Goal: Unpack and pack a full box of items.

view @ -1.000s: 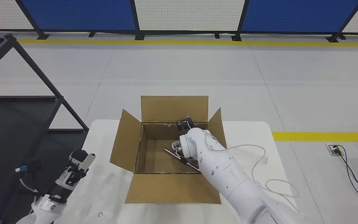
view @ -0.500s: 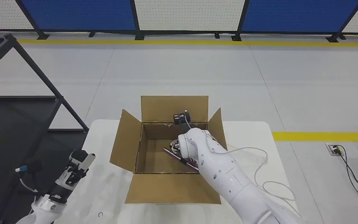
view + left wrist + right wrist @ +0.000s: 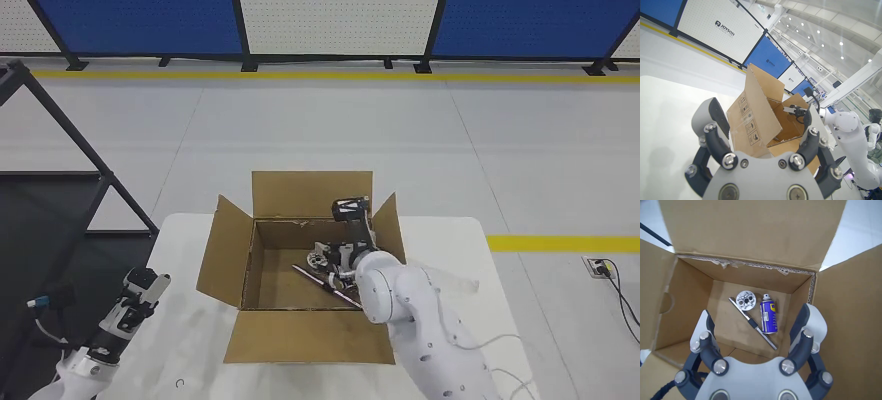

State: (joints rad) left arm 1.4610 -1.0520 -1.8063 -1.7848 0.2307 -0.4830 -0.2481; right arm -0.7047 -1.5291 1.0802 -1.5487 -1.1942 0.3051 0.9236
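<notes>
An open cardboard box (image 3: 262,280) stands on the white table (image 3: 185,345) with its flaps spread. On its floor lie a round metal disc (image 3: 745,300), a long metal rod (image 3: 743,312) and a blue spray can (image 3: 768,319) on its side. My right gripper (image 3: 756,313) hangs open and empty above these items, inside the box mouth near its right wall. The disc (image 3: 318,258) and rod (image 3: 322,279) show beside the right arm (image 3: 385,285). My left gripper (image 3: 762,107) is open and empty, high over the table left of the box (image 3: 757,117).
A black metal frame (image 3: 60,130) stands beyond the table's left edge. The right arm's cable (image 3: 470,330) trails over the table's right side. A small ring (image 3: 180,383) lies near the front edge. The box's front flap (image 3: 300,340) lies flat toward me.
The right arm's wrist has shifted right toward the box's right wall, uncovering more of the disc and rod. The left arm has not moved.
</notes>
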